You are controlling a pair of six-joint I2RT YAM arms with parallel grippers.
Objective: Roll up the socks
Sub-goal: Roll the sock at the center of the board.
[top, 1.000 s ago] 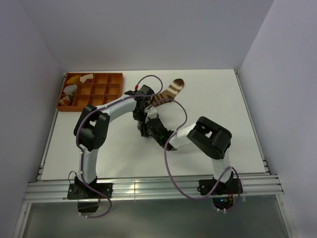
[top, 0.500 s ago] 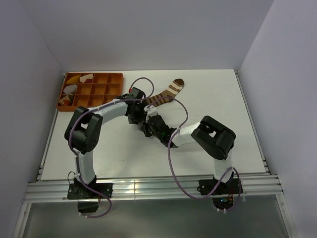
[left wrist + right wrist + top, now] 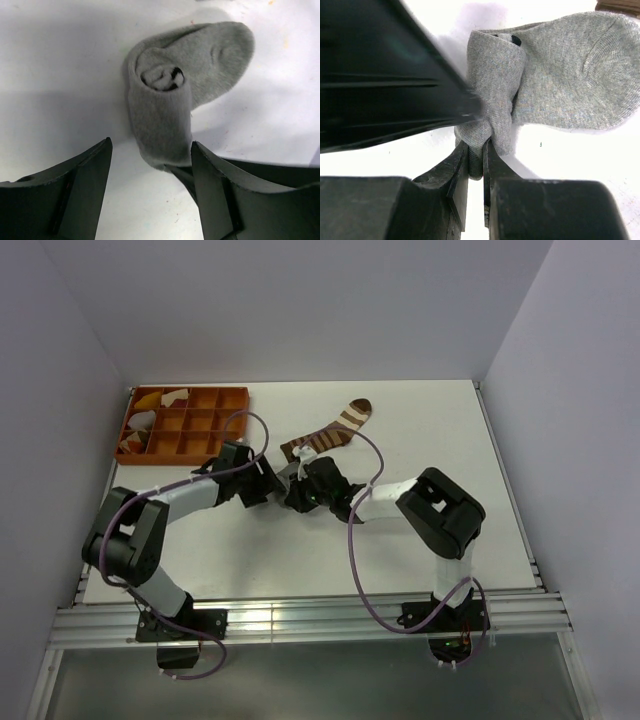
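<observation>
The grey sock (image 3: 162, 115) lies on the white table, its cuff end rolled into a tube and its toe (image 3: 220, 50) still flat. My right gripper (image 3: 476, 155) is shut on the near end of the roll, as the right wrist view shows (image 3: 495, 100). My left gripper (image 3: 150, 170) is open just in front of the roll, its right finger (image 3: 225, 190) beside it, holding nothing. In the top view the left gripper (image 3: 266, 481) and right gripper (image 3: 297, 492) meet at the grey sock (image 3: 286, 474). The brown white-striped sock (image 3: 325, 435) lies flat behind them.
An orange compartment tray (image 3: 205, 422) stands at the back left, with yellow and white cloth pieces (image 3: 150, 400) in its left cells. Both arms' cables loop over the table's middle. Walls close in the back and both sides.
My left arm has swung left, its gripper staying close to the grey sock. My right gripper has closed on the roll.
</observation>
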